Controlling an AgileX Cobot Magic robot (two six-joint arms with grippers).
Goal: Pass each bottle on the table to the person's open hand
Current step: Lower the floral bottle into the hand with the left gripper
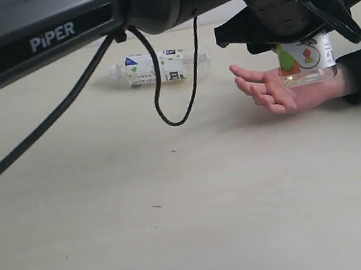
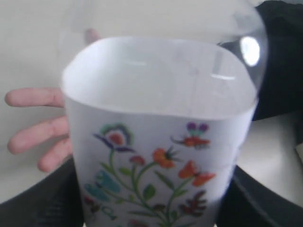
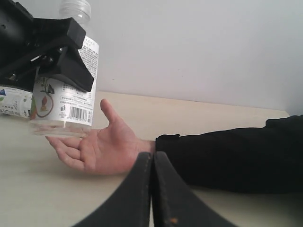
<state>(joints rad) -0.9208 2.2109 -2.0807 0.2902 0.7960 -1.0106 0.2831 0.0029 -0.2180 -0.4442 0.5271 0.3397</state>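
Spare bottle [image 1: 157,68] lies on its side on the tabletop [image 1: 181,230], left of the hand [image 1: 268,88], which is open, palm up. Left jaws clamp the floral bottle [image 1: 305,58] upright just over it; contact I cannot tell. Right jaws pressed together, empty. Risk: if I release with a gap or off-centre, the bottle topples off the palm.

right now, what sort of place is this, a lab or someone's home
Most likely a robot test bench, not a home: a pale beige table, a plain white wall, and a black arm marked PiPER holding a labelled bottle at a person's open hand.
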